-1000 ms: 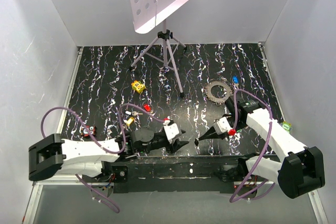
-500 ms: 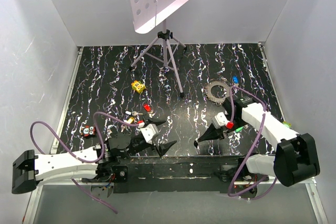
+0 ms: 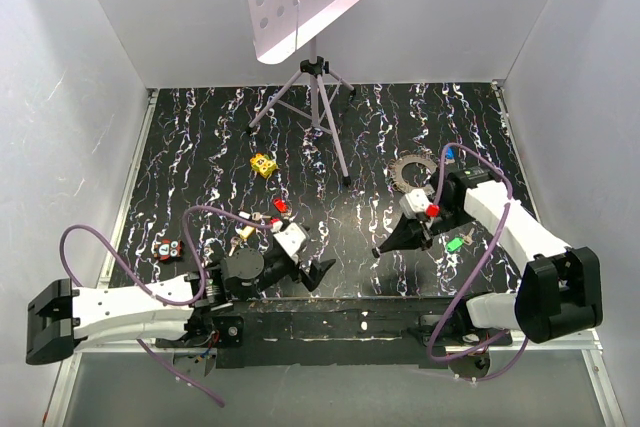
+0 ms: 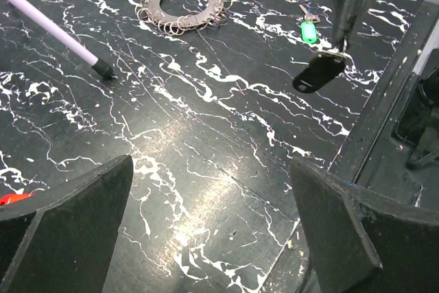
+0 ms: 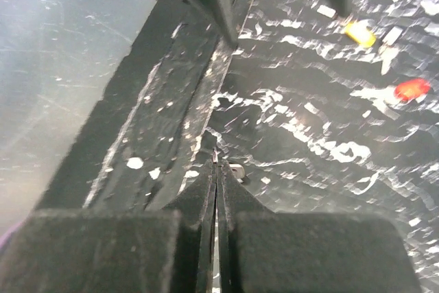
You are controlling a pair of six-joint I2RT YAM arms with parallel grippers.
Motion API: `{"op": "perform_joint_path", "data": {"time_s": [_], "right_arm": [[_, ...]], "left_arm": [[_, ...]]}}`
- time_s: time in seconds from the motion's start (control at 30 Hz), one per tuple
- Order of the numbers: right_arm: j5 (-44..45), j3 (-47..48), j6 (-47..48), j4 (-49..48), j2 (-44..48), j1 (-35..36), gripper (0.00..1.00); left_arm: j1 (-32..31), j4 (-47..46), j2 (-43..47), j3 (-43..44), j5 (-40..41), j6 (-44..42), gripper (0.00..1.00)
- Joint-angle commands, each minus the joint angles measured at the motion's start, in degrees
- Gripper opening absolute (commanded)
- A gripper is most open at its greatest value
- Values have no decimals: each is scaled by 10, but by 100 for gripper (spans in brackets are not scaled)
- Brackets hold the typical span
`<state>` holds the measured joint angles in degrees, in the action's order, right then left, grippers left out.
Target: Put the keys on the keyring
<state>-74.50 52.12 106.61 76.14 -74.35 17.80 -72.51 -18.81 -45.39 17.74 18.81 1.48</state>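
Note:
The keyring [image 3: 408, 169] [image 4: 183, 6], a toothed grey metal ring, lies at the back right, partly under my right arm. My right gripper [image 3: 381, 249] [image 5: 218, 168] is shut on a black-headed key [image 4: 317, 73], which hangs well above the mat near the front edge. A green key [image 3: 455, 243] [image 4: 309, 30] lies close to it. Beyond the ring lies a blue key [image 3: 449, 153]. Red [image 3: 280, 205] [image 5: 411, 89] and yellow [image 3: 245, 230] [image 5: 360, 32] keys lie left of centre. My left gripper [image 3: 310, 265] [image 4: 212, 231] is open and empty over bare mat.
A tripod [image 3: 318, 97] with a perforated plate stands at the back centre; one leg [image 4: 48, 25] reaches toward the middle. A yellow spotted block [image 3: 263, 164] lies left of it. Small red and black items [image 3: 168, 247] lie at the far left. The black front rail [image 3: 330, 307] borders the mat.
My left gripper has opened wide and drawn back to the left. The right gripper, still shut on the black key, has moved slightly away from the front edge.

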Motion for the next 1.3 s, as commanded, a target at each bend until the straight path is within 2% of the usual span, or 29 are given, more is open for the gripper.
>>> {"op": "perform_joint_path", "data": {"time_s": [0.0, 0.17, 0.27, 0.57, 0.87, 1.27], "right_arm": [[98, 27, -232, -2, 17, -5, 1], [281, 42, -430, -21, 22, -5, 1], [370, 36, -486, -27, 0, -14, 1], [514, -4, -602, -108, -70, -44, 1], [509, 74, -663, -140, -196, -44, 1], [513, 116, -727, -196, -266, -27, 1]], "left_arm": [[-1, 75, 20, 40, 36, 56, 98], [-1, 88, 49, 34, 36, 67, 98], [0, 91, 59, 34, 36, 72, 98], [0, 131, 78, 36, 30, 124, 98], [-1, 148, 102, 34, 31, 136, 98], [-1, 150, 115, 24, 42, 134, 98]]}}
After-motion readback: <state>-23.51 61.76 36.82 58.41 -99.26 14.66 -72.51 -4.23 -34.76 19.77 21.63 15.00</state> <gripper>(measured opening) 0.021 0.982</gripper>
